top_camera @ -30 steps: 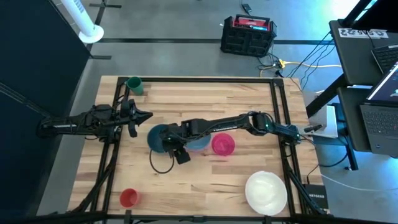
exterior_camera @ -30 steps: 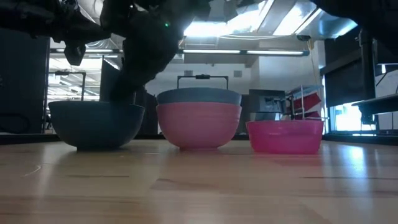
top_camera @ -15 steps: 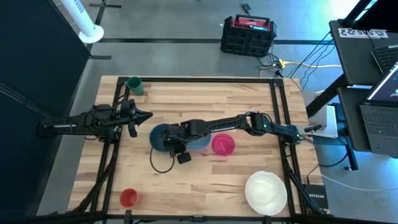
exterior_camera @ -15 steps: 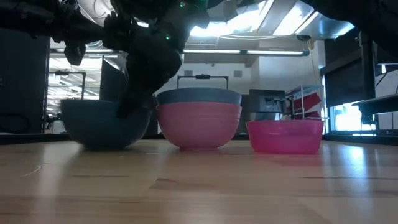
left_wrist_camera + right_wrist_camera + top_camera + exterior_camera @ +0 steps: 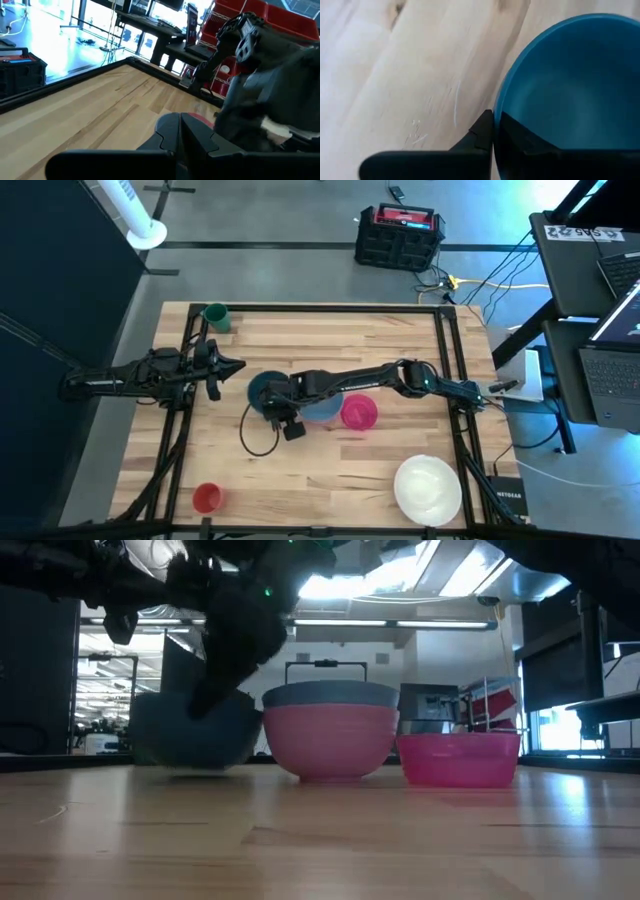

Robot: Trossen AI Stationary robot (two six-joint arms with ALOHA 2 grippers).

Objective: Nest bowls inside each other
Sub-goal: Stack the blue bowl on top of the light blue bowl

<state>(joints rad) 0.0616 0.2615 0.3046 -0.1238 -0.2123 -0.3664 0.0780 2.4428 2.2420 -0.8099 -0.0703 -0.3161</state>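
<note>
The dark teal bowl [image 5: 262, 390] [image 5: 195, 730] stands left of centre, with my right gripper [image 5: 277, 408] [image 5: 493, 131] shut on its rim. Right beside it the light blue bowl [image 5: 322, 410] sits nested in the pale pink bowl [image 5: 330, 745], its rim showing above the pink one. The magenta bowl [image 5: 358, 412] [image 5: 458, 760] rests on its base farther right. The white bowl [image 5: 428, 490] sits at the near right corner. My left gripper [image 5: 238, 365] [image 5: 179, 131] hangs shut and level at the table's left, touching nothing. My right gripper pinches the teal bowl's rim [image 5: 496, 111] on the bowl's near right side, one finger inside the bowl and one outside. The fingers [image 5: 208, 705] slant down from the table's right. The bowl stays upright; whether its base still touches the table I cannot tell.
A green cup [image 5: 216, 316] stands at the far left corner and a red cup [image 5: 207, 498] at the near left. A black cable loops on the wood [image 5: 255, 442] near the teal bowl. Black frame rails [image 5: 440, 350] run along the table's sides.
My right gripper has taken hold of the teal bowl's rim and drawn the bowl toward the table's right, up against the pink bowl. The pink bowl with the light blue one in it has shifted slightly right as well.
</note>
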